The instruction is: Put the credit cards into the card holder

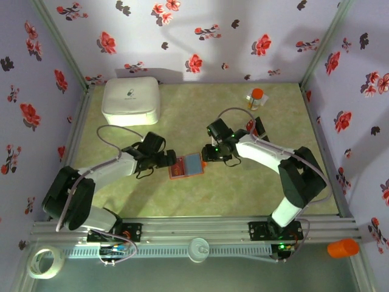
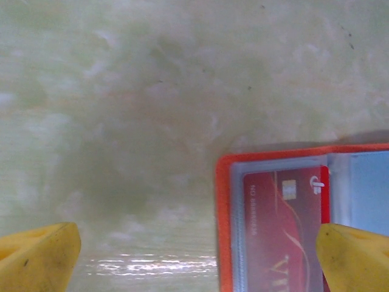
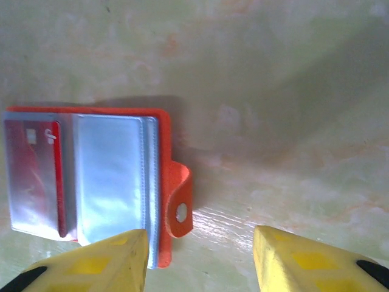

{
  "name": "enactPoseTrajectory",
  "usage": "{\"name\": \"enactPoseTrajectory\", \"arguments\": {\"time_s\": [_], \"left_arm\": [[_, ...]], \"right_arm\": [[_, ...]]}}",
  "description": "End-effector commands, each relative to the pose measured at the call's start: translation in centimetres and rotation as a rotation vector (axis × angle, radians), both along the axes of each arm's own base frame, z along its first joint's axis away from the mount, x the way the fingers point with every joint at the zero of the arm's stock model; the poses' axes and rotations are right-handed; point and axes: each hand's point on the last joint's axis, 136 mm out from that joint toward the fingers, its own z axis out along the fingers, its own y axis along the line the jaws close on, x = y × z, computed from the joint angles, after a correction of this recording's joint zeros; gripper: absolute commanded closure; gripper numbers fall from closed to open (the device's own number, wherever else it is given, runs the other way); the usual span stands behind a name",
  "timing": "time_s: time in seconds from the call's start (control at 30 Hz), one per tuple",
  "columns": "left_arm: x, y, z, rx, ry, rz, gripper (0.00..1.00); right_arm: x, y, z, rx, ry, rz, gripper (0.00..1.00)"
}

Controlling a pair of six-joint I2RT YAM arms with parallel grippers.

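Orange card holder (image 1: 186, 165), open flat on table (image 1: 243, 188), red credit card (image 2: 282, 225) in its clear pocket

Orange-red card holder (image 1: 186, 165), blue-grey pockets (image 3: 109, 176); red card (image 2: 282, 231); pale green marbled table (image 1: 243, 194).

The card holder (image 1: 186, 165) lies on the table (image 1: 243, 191), 1 card (image 2: 282, 231) in its left pocket, box (image 1: 131, 100) behind-left.

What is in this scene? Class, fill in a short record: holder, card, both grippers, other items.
card holder: lying open
red card: inside one clear pocket of the holder
left gripper: open, empty, at the holder's card side
right gripper: open, empty, beside the holder's snap tab
other items: white box, orange-capped bottle
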Motion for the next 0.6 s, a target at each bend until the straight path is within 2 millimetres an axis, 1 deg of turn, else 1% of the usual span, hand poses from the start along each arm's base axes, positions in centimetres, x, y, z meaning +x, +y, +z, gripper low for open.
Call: {"name": "enactPoseTrajectory", "arguments": {"time_s": [0.0, 0.3, 0.4, 0.47, 0.57], "left_arm": [[0.9, -1.4, 0.7, -0.051, -0.022, 0.019, 0.0], [1.2, -2.2, 0.7, -0.063, -0.026, 0.004, 0.0], [1.3, -2.4, 0.6, -0.07, -0.024, 0.002, 0.0], [1.3, -2.6, 0.4, -0.077, -0.021, 0.001, 0.0], [1.4, -2.9, 0.1, -0.086, -0.017, -0.003, 0.0]], "right_arm": [[0.2, -0.3, -1.1, -0.025, 0.003, -0.002, 0.51], [0.6, 0.8, -2.5, 0.009, 0.03, -0.006, 0.55], [0.6, 0.9, -3.0, 0.004, 0.037, -0.006, 0.6], [0.6, 0.8, -3.4, 0.0, 0.04, -0.01, 0.65], [0.5, 0.7, -3.9, -0.005, 0.047, -0.01, 0.82]]}}
